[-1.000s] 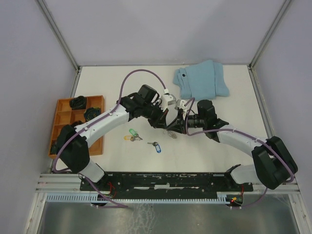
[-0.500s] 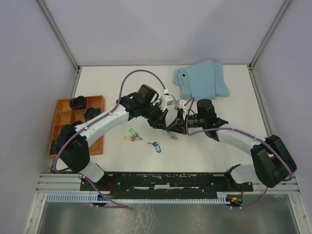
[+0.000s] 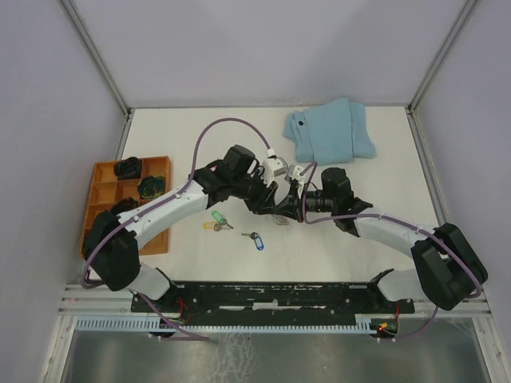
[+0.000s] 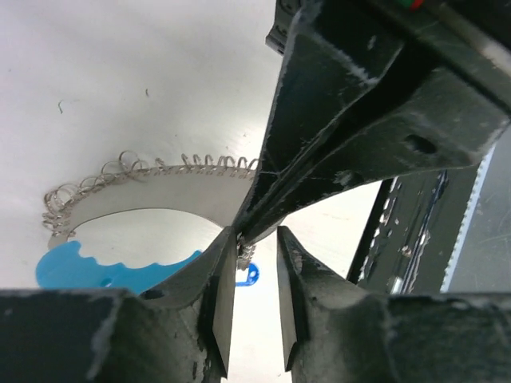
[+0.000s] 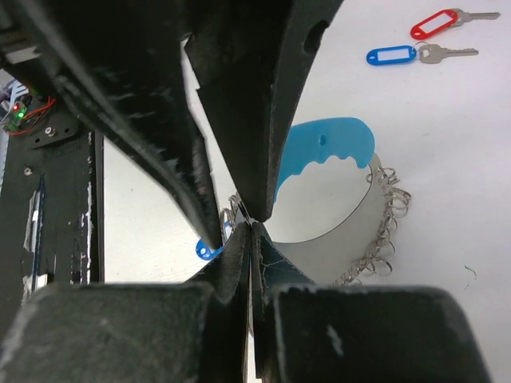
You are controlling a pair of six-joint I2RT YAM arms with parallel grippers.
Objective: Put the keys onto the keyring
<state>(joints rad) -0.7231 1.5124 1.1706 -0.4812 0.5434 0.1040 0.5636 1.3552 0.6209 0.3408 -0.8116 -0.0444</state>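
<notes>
Threading seems in hand over the tabletop (image 3: 383,183): right gripper (image 4: 242,233) pinches shut just by the keyring (image 4: 204,163), left gripper (image 4: 254,303) stands parted, needing a careful grip next.

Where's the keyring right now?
In the top view the keyring sits mid-table, at the spot where the left gripper and right gripper meet, just right of the loose green-tagged key. The folded cloth lies beyond it.

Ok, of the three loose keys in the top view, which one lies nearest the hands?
The blue-tagged key, lying alone near the middle of the table. The green-tagged key and yellow-tagged key lie together farther left.
</notes>
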